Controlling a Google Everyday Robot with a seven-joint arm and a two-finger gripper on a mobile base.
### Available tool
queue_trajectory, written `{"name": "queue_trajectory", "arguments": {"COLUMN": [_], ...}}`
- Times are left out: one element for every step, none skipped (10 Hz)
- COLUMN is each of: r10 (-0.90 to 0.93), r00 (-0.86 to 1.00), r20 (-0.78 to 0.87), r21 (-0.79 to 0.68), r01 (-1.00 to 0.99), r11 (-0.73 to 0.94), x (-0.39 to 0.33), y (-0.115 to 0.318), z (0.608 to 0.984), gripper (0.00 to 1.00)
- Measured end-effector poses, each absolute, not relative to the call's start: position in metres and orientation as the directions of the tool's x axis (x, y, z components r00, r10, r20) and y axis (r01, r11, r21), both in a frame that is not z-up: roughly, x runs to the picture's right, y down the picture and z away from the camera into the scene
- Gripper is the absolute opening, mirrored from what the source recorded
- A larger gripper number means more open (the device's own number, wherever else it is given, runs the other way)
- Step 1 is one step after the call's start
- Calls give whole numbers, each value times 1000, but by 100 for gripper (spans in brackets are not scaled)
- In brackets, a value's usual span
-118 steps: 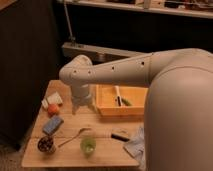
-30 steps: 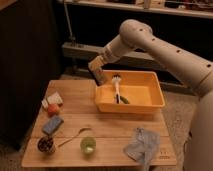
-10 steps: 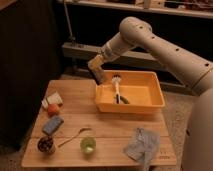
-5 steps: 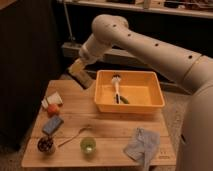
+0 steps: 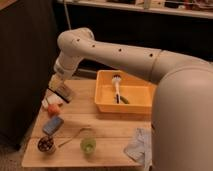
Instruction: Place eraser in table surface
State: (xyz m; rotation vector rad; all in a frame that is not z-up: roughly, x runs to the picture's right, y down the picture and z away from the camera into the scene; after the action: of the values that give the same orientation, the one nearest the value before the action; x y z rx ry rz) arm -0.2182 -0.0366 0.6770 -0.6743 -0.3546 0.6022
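My gripper point(image 5: 59, 86) hangs at the end of the white arm over the left part of the table surface point(image 5: 107, 129), a low tabletop of light wooden planks. It is shut on the eraser point(image 5: 63, 93), a small tan block with a black face. The eraser is tilted and held well above the wood, over the white wedge piece and the orange object point(image 5: 53, 108). It is left of the yellow bin point(image 5: 105, 102) and apart from it.
The yellow bin holds a brush point(image 5: 117, 86). A blue-grey slab point(image 5: 52, 125), a dark bowl point(image 5: 46, 144), a spoon point(image 5: 73, 137) and a green cup point(image 5: 88, 145) lie at the front left. A grey cloth point(image 5: 137, 145) lies at the front right.
The arm has swung left with the eraser, from beside the bin's back-left corner to above the table's left side.
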Motion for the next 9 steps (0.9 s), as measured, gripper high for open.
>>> {"name": "queue_trajectory", "arguments": {"r10": [634, 643, 649, 659, 660, 657, 647, 634, 618], "r00": [769, 764, 760, 752, 750, 749, 754, 760, 769], "r20": [82, 53, 29, -17, -42, -79, -114, -141, -163], "r21": [-678, -683, -684, -685, -684, -682, -679, -680, -682], "r01": [-423, -442, -458, -489, -503, -522, -534, -540, -541], "r11": [601, 582, 567, 541, 528, 513, 503, 496, 492], "x": [-212, -205, -198, -185, -180, -175, -170, -169, -170], "y": [-30, -25, -22, -15, -11, -5, -1, 2, 7], "z": [690, 706, 721, 748, 760, 777, 789, 797, 802], "gripper": [0, 0, 0, 0, 0, 0, 0, 0, 1]}}
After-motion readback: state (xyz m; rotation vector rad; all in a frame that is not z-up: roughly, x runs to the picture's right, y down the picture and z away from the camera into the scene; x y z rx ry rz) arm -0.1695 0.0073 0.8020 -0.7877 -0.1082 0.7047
